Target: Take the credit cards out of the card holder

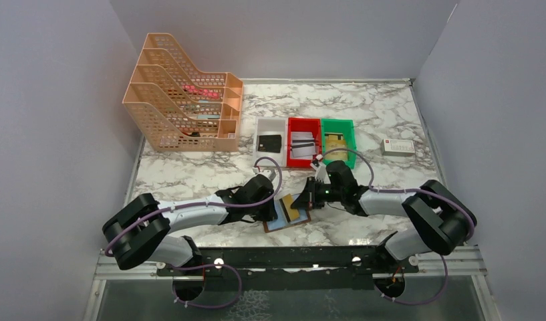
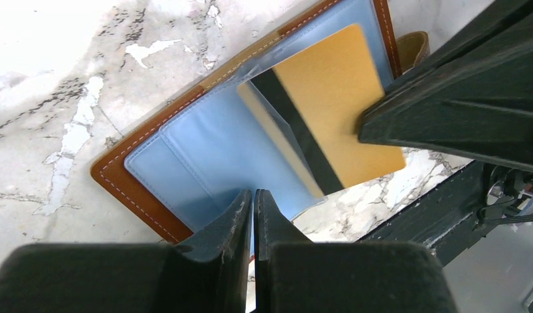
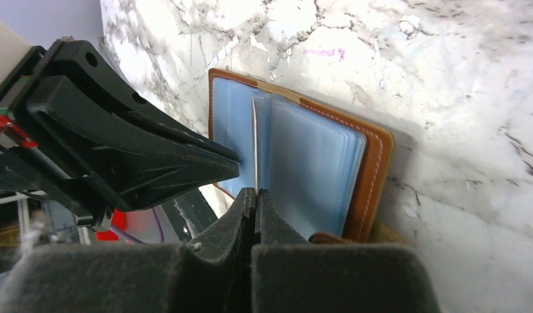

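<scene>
- At the back left corner of the worktop [image 1: 190,177] stands the orange mesh rack [image 1: 183,100], well apart from the work. I judge it plays no part in this step.
- The left gripper [image 2: 254,202] is clenched on the edge of a pale blue sleeve of the card holder [image 2: 139,179]. The holder lies open near the middle of the worktop's near edge. I judge this grip anchors the booklet so that a pull from the other side cannot drag it along.
- The gold card [image 2: 329,91], dark stripe up, sticks partly out of its sleeve toward the right arm.
- The right gripper [image 3: 254,199] is clenched too, its jaws pressed together on what looks like that card's far end. That is the hold needed to draw it free.
- Further back, at mid-worktop, are the white bin [image 1: 270,121], red bin [image 1: 303,120] and green bin [image 1: 338,122]. They hold black, pale striped and gold cards in turn, so this card likely belongs in the green one.
- The left wrist view shows the card's face and how far out it is. The right wrist view shows it only as a thin edge, but also several more sleeves fanned open; I cannot tell whether they are filled. Only the top view shows the bins.
</scene>
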Action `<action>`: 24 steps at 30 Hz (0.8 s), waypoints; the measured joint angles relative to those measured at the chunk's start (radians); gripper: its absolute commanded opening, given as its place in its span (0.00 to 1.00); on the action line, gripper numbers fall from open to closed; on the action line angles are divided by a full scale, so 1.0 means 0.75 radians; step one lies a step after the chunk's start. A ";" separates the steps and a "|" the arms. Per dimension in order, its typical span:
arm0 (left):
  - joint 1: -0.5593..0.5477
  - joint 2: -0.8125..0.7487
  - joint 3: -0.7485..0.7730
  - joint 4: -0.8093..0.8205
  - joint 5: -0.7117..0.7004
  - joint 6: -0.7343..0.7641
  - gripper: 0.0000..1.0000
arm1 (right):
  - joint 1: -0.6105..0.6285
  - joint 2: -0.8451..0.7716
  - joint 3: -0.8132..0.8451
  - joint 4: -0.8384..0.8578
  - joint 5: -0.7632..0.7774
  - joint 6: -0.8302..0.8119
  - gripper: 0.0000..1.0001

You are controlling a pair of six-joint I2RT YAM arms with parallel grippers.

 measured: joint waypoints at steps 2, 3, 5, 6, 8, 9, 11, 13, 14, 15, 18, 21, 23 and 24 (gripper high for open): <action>0.000 -0.008 0.000 -0.015 -0.011 0.000 0.10 | 0.000 -0.061 0.000 -0.057 0.044 -0.011 0.01; 0.000 -0.013 0.000 -0.023 -0.016 0.000 0.10 | 0.000 -0.085 0.000 -0.076 0.061 -0.015 0.01; 0.000 -0.024 -0.001 -0.042 -0.023 0.000 0.10 | 0.000 -0.133 -0.001 -0.113 0.096 -0.023 0.01; 0.000 -0.029 -0.001 -0.048 -0.026 0.000 0.11 | 0.000 -0.155 -0.002 -0.129 0.115 -0.024 0.01; 0.000 -0.040 -0.003 -0.061 -0.031 0.000 0.14 | 0.000 -0.195 -0.004 -0.159 0.142 -0.028 0.01; 0.000 -0.048 -0.005 -0.068 -0.033 0.000 0.16 | 0.000 -0.213 -0.005 -0.171 0.153 -0.032 0.01; 0.000 -0.067 -0.008 -0.085 -0.037 0.001 0.20 | 0.000 -0.242 -0.006 -0.191 0.165 -0.034 0.01; 0.000 -0.094 -0.010 -0.104 -0.045 0.001 0.24 | 0.000 -0.266 -0.009 -0.199 0.173 -0.037 0.01; 0.000 -0.112 -0.010 -0.113 -0.049 0.002 0.26 | 0.000 -0.276 -0.011 -0.199 0.173 -0.039 0.01; 0.000 -0.130 -0.010 -0.119 -0.052 0.001 0.27 | 0.000 -0.282 -0.013 -0.199 0.172 -0.042 0.01; 0.000 -0.201 -0.009 -0.133 -0.065 0.006 0.31 | 0.000 -0.293 -0.018 -0.199 0.172 -0.049 0.01; 0.000 -0.256 -0.004 -0.178 -0.097 0.018 0.39 | 0.000 -0.299 -0.023 -0.199 0.172 -0.060 0.01; 0.000 -0.273 0.011 -0.225 -0.124 0.027 0.46 | 0.000 -0.316 -0.024 -0.201 0.172 -0.070 0.01; 0.000 -0.278 0.027 -0.266 -0.151 0.038 0.50 | 0.000 -0.331 -0.024 -0.204 0.173 -0.078 0.01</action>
